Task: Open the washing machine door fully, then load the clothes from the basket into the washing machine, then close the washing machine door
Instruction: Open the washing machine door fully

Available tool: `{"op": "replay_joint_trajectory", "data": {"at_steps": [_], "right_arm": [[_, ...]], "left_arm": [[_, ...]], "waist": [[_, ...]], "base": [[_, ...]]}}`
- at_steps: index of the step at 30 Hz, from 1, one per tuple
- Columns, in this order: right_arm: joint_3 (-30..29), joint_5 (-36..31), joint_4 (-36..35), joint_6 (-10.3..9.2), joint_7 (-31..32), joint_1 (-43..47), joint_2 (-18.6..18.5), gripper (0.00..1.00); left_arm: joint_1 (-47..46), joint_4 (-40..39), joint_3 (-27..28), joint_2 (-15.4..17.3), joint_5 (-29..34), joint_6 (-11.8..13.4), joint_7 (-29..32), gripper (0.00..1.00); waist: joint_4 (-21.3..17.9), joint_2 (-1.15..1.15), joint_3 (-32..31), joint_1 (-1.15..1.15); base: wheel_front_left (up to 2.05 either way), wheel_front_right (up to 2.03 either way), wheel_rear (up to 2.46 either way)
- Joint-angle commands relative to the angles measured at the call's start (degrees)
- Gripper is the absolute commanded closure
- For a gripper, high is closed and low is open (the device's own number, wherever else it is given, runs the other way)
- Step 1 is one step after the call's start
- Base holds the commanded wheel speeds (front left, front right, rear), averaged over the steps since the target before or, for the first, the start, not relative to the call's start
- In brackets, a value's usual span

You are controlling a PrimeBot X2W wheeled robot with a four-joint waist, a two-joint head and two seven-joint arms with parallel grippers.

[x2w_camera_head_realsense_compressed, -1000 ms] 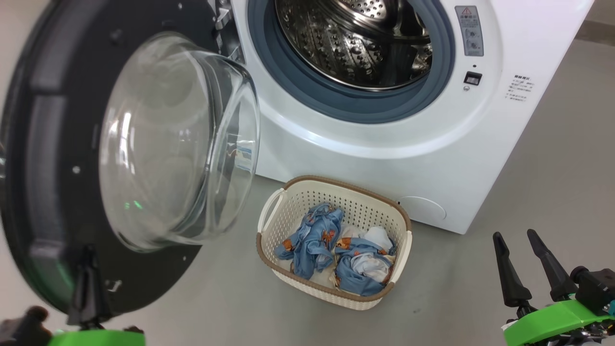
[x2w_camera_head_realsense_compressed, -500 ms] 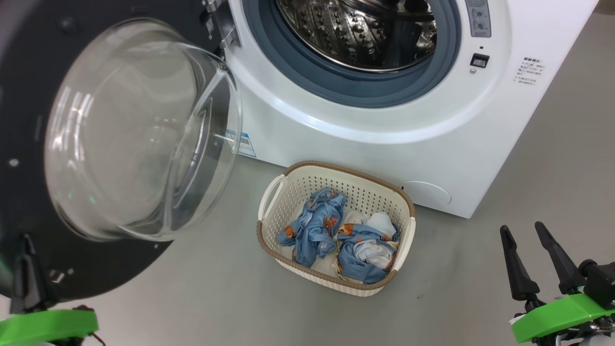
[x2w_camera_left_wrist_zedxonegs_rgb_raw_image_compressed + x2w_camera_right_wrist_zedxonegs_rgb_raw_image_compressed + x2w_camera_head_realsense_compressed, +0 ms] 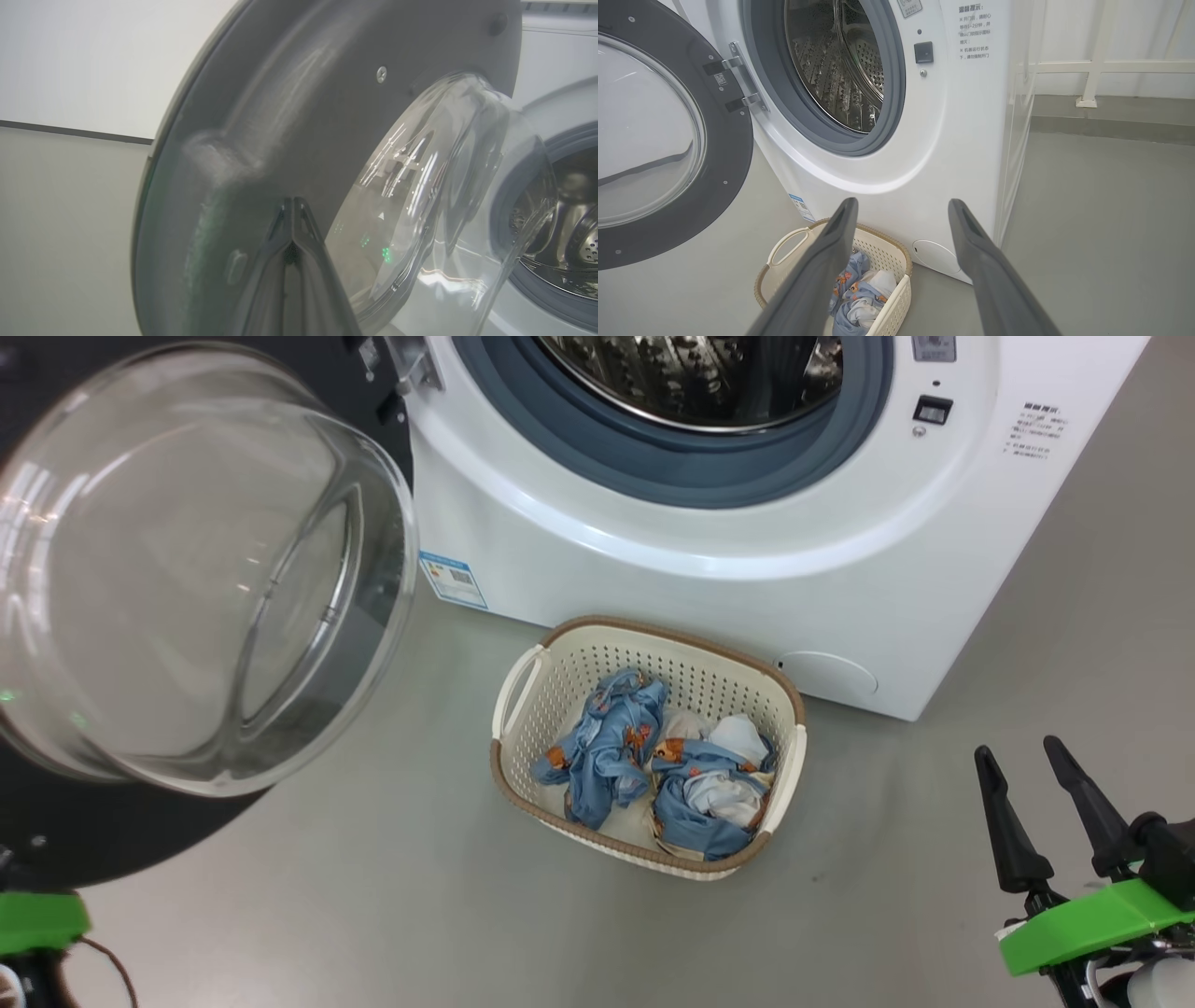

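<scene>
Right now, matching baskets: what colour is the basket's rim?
The basket rim is brown, clearest in the head view.

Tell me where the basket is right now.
In the head view the basket sits near the middle, close in front of the washing machine and right of the open washing machine door, with the clothes inside it.

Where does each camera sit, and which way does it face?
Head view: on the head, looking down at the basket; open right hand lower right.
Left wrist view: on that wrist, facing the inner side of the washing machine door; shut left hand bottom centre.
Right wrist view: on that wrist, facing the drum; its fingers spread.
Head and right wrist views share the basket and clothes.
</scene>
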Motion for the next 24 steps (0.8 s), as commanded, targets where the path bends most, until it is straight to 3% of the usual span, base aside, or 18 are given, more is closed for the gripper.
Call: {"op": "replay_joint_trajectory", "data": {"at_steps": [1,8,24], "right_arm": [[1.3,-0.7,-1.5,0.26,-0.7,-1.6,-1.3,0.00],[1.7,-0.7,-1.8,0.26,-0.7,-3.7,-2.9,0.00],[2.1,-1.2,-2.6,0.26,-0.7,-7.7,-4.8,0.00]], "left_arm": [[-2.4,-0.6,2.8,3.4,0.8,-0.1,-0.4,1.00],[-7.9,5.9,8.1,7.3,2.7,-2.0,-0.4,1.00],[-17.5,14.8,15.0,11.2,7.2,-2.9,-0.4,1.00]], "waist": [[-0.3,0.00,1.0,0.00],[-0.8,0.00,4.6,0.00],[-1.4,0.00,12.2,0.00]], "base": [[0.00,0.00,0.00],[0.00,0.00,0.00],[0.00,0.00,0.00]]}}
